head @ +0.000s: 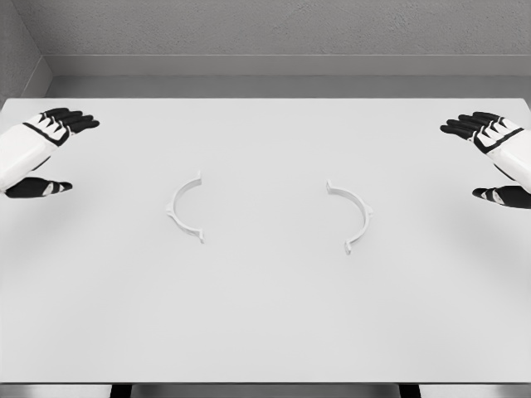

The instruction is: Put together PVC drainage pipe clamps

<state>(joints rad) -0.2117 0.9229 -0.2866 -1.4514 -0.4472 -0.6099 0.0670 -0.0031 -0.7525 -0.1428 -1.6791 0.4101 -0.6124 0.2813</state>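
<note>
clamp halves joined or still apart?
Apart. The left white curved plastic clamp half and the right white curved clamp half lie separately on the white table, bare table between them.

I'm looking at a bare simulated test space, not a lived-in room. A plain white desk (pixel 265 332) fills my view, flat and unmarked. Behind it stands a grey, grainy wall (pixel 274 25) with a paler band along its foot. Surfaces are uniform and evenly lit, like a render.
</note>
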